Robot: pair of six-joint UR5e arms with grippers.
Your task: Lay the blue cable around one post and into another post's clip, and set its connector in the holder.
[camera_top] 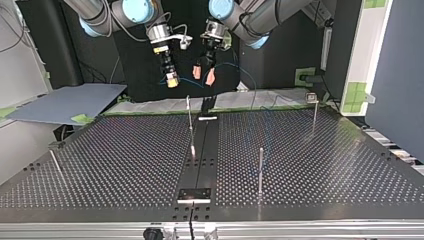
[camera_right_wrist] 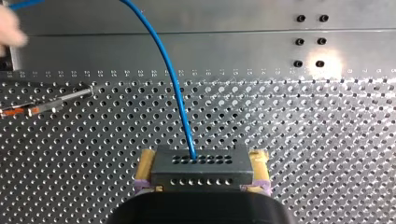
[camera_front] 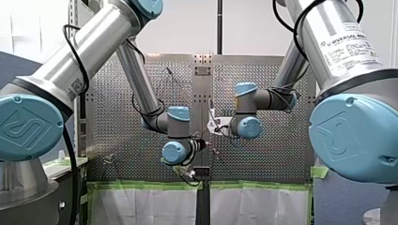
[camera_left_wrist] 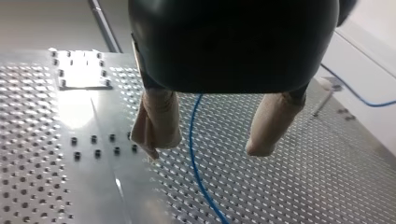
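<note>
In the top view my right gripper (camera_top: 171, 79) hangs above the table's far edge, its yellow pads shut on a small grey connector block (camera_right_wrist: 201, 167). The blue cable (camera_right_wrist: 170, 74) leaves the block's perforated face and curves away over the table. Beside it hangs my left gripper (camera_top: 205, 75), open, with beige pads. In the left wrist view the blue cable (camera_left_wrist: 195, 154) runs between those fingers (camera_left_wrist: 158, 122) without touching them. From the left gripper the cable (camera_top: 253, 90) loops towards the far edge.
Thin metal posts stand on the perforated table: one near the centre strip (camera_top: 189, 117), one nearer the camera (camera_top: 260, 170), one at the far right (camera_top: 314, 112), one at the left (camera_top: 55, 162). A shiny plate (camera_top: 194, 194) sits on the centre strip.
</note>
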